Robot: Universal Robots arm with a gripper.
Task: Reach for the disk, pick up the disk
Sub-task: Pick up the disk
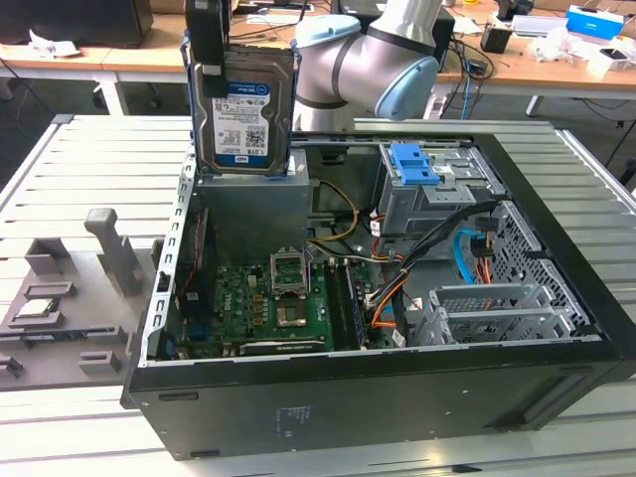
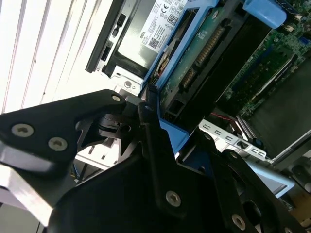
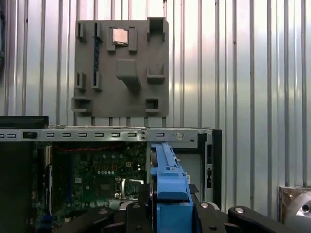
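Slatted grey table [image 1: 89, 159] in the exterior view, open computer case [image 1: 397, 397] at six o'clock, disk [image 1: 243, 114] upright in the air at eleven o'clock, gripper [image 1: 211, 45] on its top edge, second wrist view, black fingers [image 2: 154, 136] clamped on the disk, first wrist view, blue rail [image 3: 167, 182] edge-on, motherboard [image 3: 97, 179] and grey fixture tray [image 3: 121, 63] beyond.

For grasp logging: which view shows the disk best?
The exterior view: the disk stands upright above the case, label facing the camera. The second wrist view shows its circuit-board side; the first wrist view, its blue rail edge-on.
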